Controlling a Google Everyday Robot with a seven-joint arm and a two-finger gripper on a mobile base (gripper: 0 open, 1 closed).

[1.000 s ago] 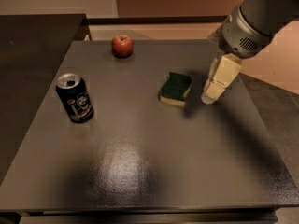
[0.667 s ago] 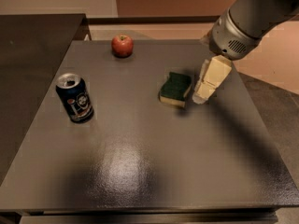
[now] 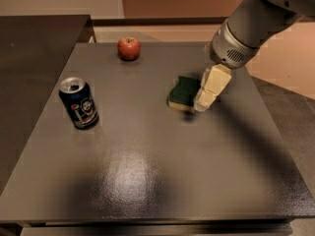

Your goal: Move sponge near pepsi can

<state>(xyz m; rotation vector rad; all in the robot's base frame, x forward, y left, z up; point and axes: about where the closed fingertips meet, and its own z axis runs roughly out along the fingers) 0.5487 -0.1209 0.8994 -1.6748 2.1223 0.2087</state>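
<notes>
As gripper [image 3: 203, 102] edges left onto right edge of sponge [image 3: 183, 91], centre-right of frame | grip opening: cannot tell | sponge flat on bench [image 3: 147, 181], well apart from pepsi can [image 3: 78, 103] at left | approach closing, move not begun

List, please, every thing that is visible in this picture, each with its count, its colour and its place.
Rectangular foam sponge: one, dark green top over pale yellow base, lying flat right of the table's middle.
Dark navy metal pepsi can: one, silver top, round white-and-red logo, upright on the table's left side, well apart from the sponge.
Round apple: one, red, near the table's far edge.
Flat table: one, dark grey, bearing all three things.
Blocky gripper: one, cream, low at the sponge's right edge; whether it touches cannot be told.
Robot arm: one, grey, reaching in from the upper right.
</notes>
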